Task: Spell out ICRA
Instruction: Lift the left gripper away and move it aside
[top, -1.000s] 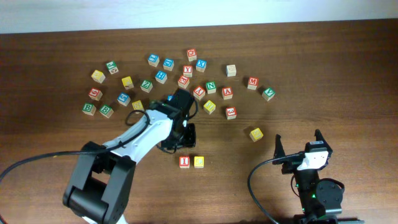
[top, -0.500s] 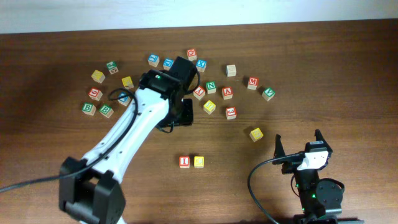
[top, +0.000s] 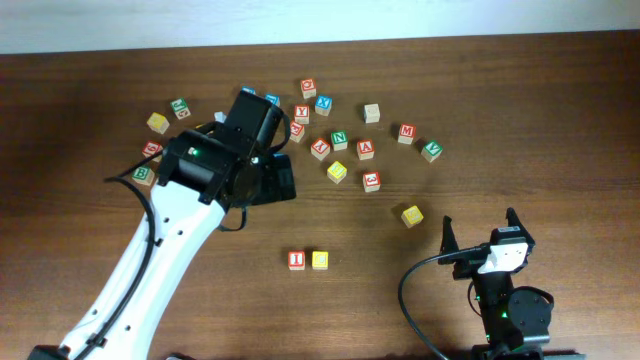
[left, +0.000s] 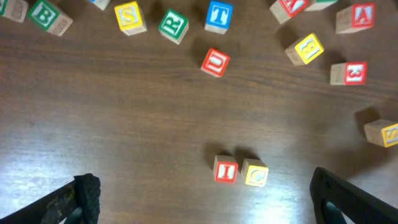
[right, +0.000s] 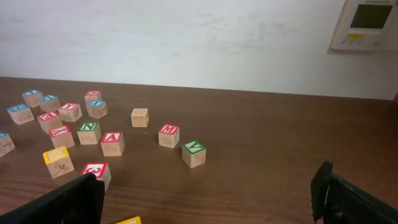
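The red I cube (top: 296, 260) (left: 225, 169) and the yellow C cube (top: 320, 260) (left: 255, 173) sit side by side on the table, touching or nearly so. The green R cube (left: 173, 25) lies among the scattered cubes; the left arm hides it in the overhead view. Further right lies the red A cube (top: 366, 149) (left: 364, 14) (right: 112, 138). My left gripper (top: 282, 182) (left: 205, 193) hovers open and empty between the I-C pair and the cluster. My right gripper (top: 480, 228) (right: 208, 186) is open and empty at the near right.
Several other letter cubes are scattered across the back of the table, among them a red U (left: 215, 62), a red 3 (top: 371, 181) and a lone yellow cube (top: 412, 215). A white wall with a panel (right: 364, 25) stands behind the table.
The left arm has pulled back from the I-C pair toward the cluster at the upper left, and its jaws now stand wide. The right arm has not moved.
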